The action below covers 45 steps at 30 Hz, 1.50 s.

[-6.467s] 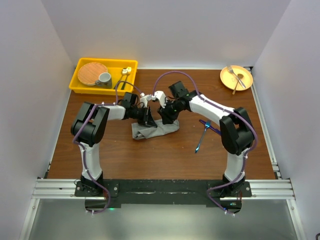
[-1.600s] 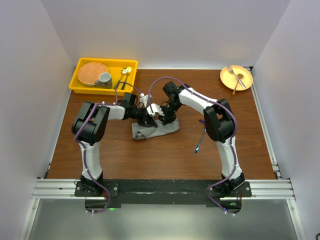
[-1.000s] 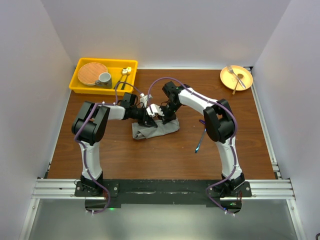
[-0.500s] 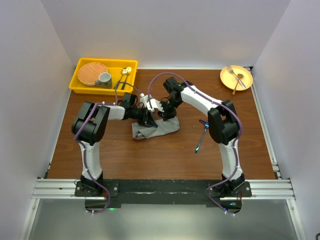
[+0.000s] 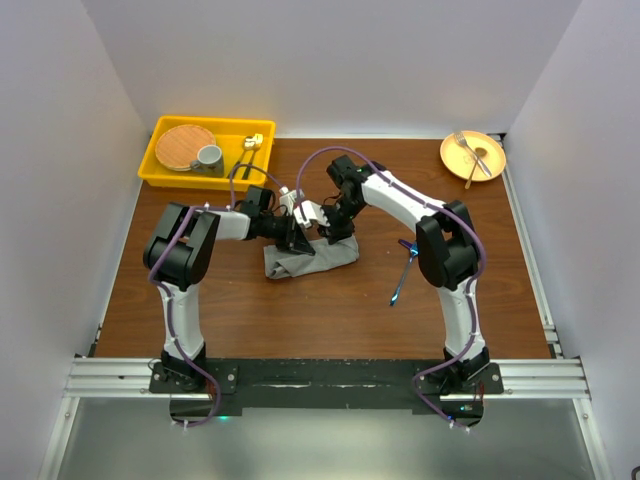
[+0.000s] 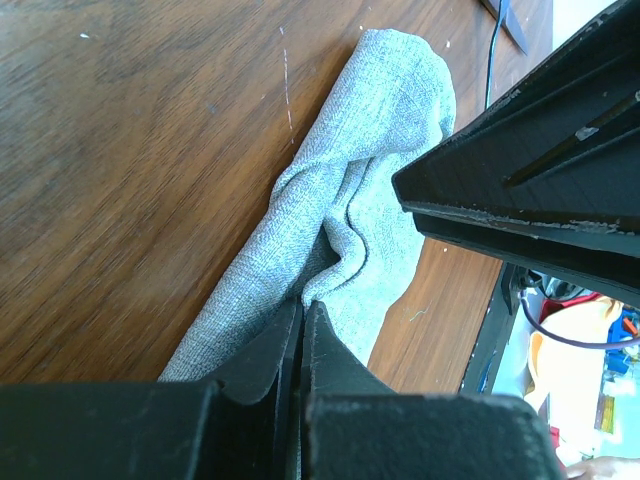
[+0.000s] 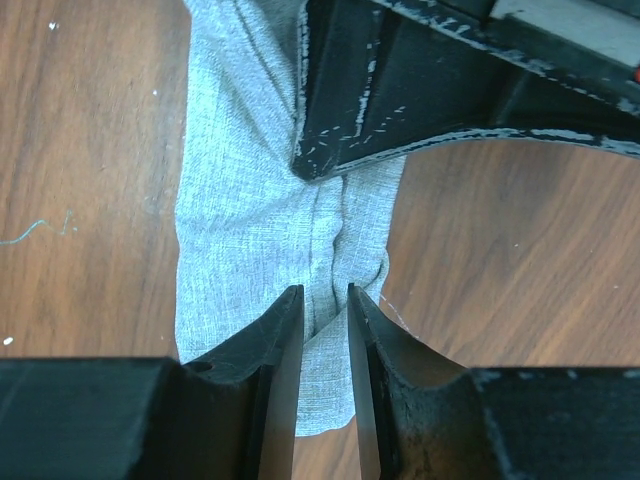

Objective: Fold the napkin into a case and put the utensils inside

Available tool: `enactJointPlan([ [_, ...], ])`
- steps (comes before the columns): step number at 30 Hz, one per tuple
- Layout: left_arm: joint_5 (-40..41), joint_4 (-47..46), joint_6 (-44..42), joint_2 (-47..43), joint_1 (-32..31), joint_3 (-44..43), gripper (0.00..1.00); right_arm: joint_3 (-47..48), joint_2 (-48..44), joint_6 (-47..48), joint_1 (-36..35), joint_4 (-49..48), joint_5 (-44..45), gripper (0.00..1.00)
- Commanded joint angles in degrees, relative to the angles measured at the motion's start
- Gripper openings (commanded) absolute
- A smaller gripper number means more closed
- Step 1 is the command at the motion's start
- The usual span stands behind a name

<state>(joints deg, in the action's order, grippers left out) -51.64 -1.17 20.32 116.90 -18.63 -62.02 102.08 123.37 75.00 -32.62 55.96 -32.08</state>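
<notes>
The grey napkin (image 5: 312, 258) lies folded into a narrow oblong strip at the table's middle, rumpled along its length (image 6: 370, 180) (image 7: 245, 230). My left gripper (image 5: 297, 238) is shut, its tips (image 6: 303, 305) pinching a raised fold near the strip's middle. My right gripper (image 5: 328, 228) hangs just beside it, open a little (image 7: 325, 300), with a ridge of the cloth below the gap between its fingers. The blue-handled utensils (image 5: 404, 270) lie on the wood to the right of the napkin, apart from both grippers.
A yellow bin (image 5: 160, 168) at the back left holds a woven disc, a grey cup (image 5: 209, 156) and gold-headed cutlery (image 5: 250, 148). At the back right a yellow plate (image 5: 490, 165) carries a silver fork. White walls close in the table.
The right gripper's jaws have drawn closer together, and the arm has shifted slightly back. The left gripper and the napkin have stayed put.
</notes>
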Motion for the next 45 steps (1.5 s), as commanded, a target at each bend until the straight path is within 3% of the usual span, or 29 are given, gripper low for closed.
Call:
enactJointPlan([
  [1,4.53,3.54,-3.18,2.28,0.09,1.82,0.00,0.14,0.20,3.39,-0.60,1.43,1.22,0.27],
  [23,4.35,3.81,-3.35,2.72,0.53,1.37,0.00,-0.22,3.37,4.80,-2.10,-0.07,3.51,0.27],
  [26,4.44,3.89,-3.35,2.72,0.62,1.37,0.00,-0.92,3.37,5.85,-2.09,0.28,4.04,0.24],
  [33,4.53,4.16,-3.62,2.80,0.70,1.37,0.00,-0.22,2.93,6.21,-2.01,1.16,4.74,0.01],
  [45,4.44,5.04,-4.41,2.63,1.05,1.55,0.00,-1.27,-2.25,-3.37,-1.57,-7.71,6.94,0.00],
])
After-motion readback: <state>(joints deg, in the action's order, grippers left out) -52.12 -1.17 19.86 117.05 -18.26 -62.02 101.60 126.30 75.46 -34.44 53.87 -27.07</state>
